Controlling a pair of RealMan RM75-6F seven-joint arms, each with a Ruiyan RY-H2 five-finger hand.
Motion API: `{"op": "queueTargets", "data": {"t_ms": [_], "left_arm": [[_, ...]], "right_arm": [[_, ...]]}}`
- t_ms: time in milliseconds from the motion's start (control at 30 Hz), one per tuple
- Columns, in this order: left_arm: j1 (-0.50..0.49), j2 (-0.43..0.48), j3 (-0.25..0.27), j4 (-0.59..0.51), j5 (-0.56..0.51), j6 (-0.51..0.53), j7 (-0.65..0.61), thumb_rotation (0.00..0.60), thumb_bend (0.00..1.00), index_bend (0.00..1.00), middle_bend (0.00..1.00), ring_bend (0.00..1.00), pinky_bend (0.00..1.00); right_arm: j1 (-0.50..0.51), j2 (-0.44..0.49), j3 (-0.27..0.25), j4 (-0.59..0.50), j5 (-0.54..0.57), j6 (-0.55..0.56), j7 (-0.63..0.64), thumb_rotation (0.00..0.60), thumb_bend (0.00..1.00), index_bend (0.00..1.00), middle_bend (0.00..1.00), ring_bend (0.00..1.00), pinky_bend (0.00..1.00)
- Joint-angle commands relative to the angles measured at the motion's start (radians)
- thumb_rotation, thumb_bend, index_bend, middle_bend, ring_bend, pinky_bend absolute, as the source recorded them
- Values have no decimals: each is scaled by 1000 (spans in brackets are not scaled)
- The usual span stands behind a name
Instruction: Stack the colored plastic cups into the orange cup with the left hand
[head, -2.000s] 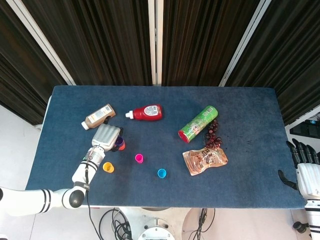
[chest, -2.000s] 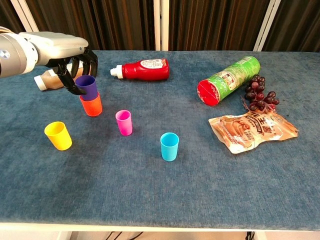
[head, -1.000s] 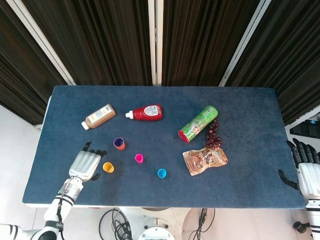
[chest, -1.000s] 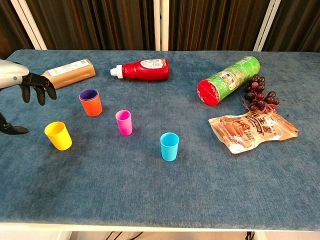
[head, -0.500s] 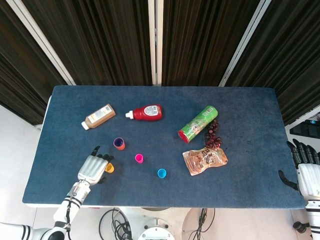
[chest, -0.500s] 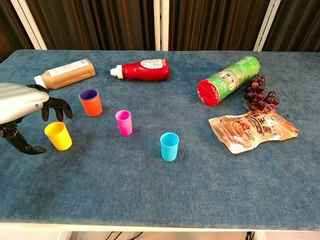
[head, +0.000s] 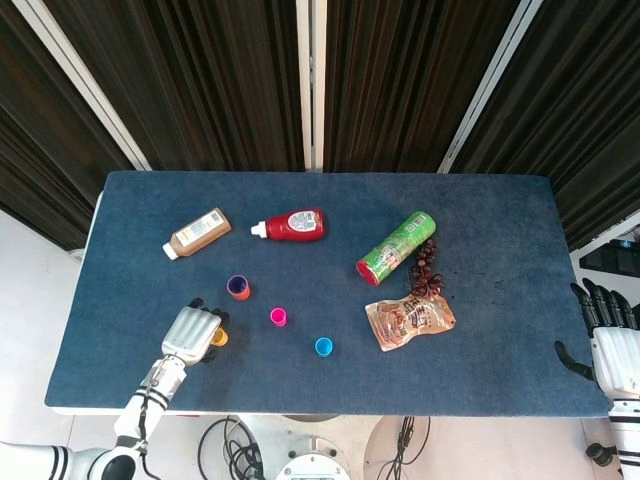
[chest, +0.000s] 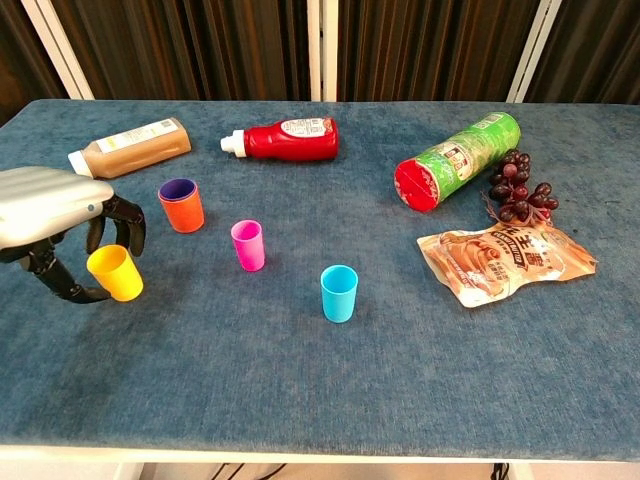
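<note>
The orange cup (chest: 184, 213) stands upright at the left of the table (chest: 330, 400) with a purple cup (chest: 178, 188) nested in it. A yellow cup (chest: 115, 273) stands in front of it on the cloth. My left hand (chest: 50, 210) reaches over this cup from the left, fingers curved behind its rim and thumb by its base; firm contact does not show. In the head view the left hand (head: 192, 332) covers only a small part of the yellow cup (head: 219, 339). A pink cup (chest: 248, 245) and a blue cup (chest: 339, 293) stand apart to the right. My right hand (head: 610, 350) hangs off the table's right edge, empty.
A brown bottle (chest: 130, 147) and a red ketchup bottle (chest: 285, 139) lie at the back left. A green can (chest: 458, 160), dark grapes (chest: 517, 187) and a snack bag (chest: 505, 259) lie on the right.
My left hand let go of the purple cup in the orange one, drew back to the left front, then moved in until its fingers curve around the yellow cup. The right hand stayed still.
</note>
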Motion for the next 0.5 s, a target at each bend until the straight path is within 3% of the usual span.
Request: {"op": "queueTargets", "data": {"t_ms": [33, 500], "left_arm": [[4, -4, -5, 7, 15, 5, 2, 600, 224, 445, 436, 496, 260], [16, 30, -34, -35, 29, 11, 29, 600, 245, 483, 477, 545, 309]], "right_arm": [[0, 1, 0, -1, 0, 0, 0, 600, 247, 0, 0, 0, 0], [-1, -1, -3, 1, -2, 0, 3, 600, 247, 0, 0, 0, 0]]}}
